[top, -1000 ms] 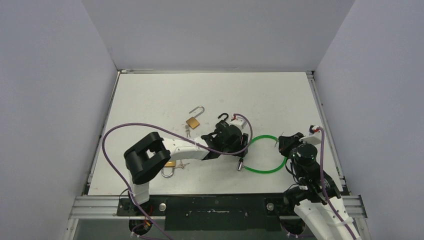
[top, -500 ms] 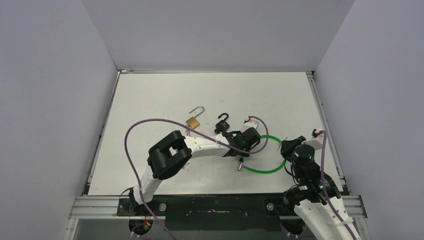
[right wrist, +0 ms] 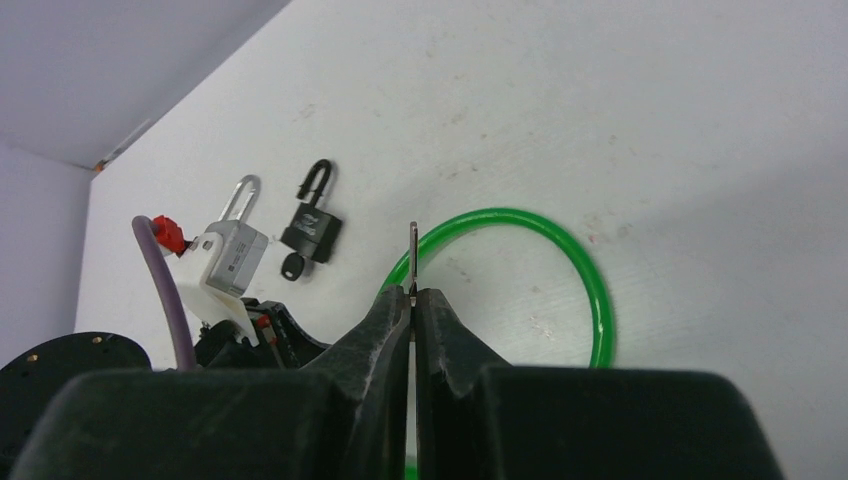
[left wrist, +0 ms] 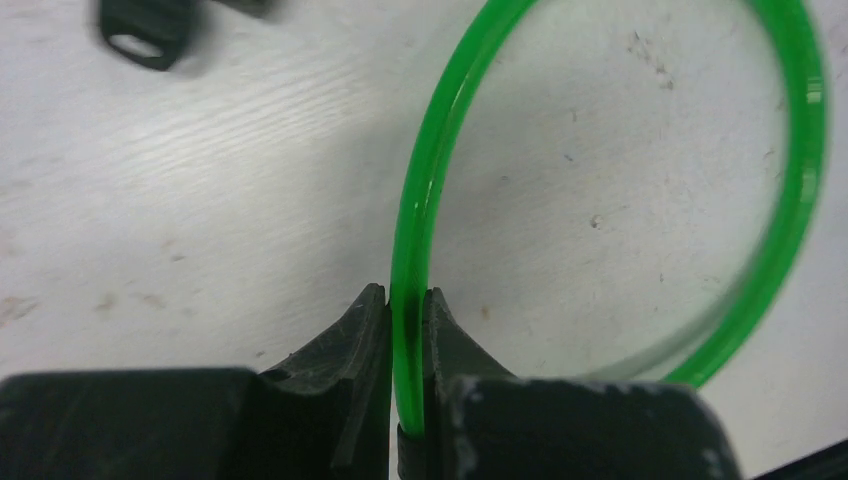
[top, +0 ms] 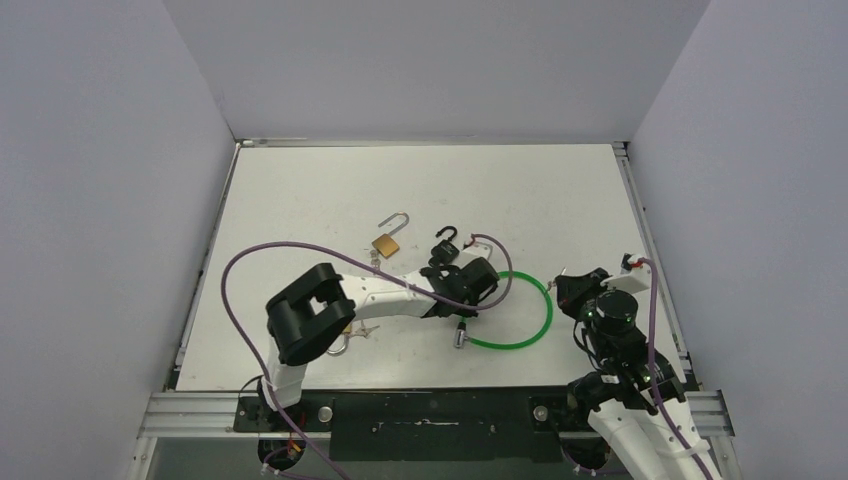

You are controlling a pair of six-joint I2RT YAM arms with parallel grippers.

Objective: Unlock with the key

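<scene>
Your left tool (left wrist: 407,300) is pinched tight on the green cable loop (left wrist: 413,230), which lies on the desk (top: 300,200). Your right tool (right wrist: 412,297) is clamped on the key (right wrist: 413,250), its blade sticking out past the fingertips. The black padlock (right wrist: 312,228) lies near the loop.

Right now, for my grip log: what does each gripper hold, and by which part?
The left gripper pinches the green cable loop across its tube. The right gripper pinches the key by its lower end, tip sticking out.
</scene>
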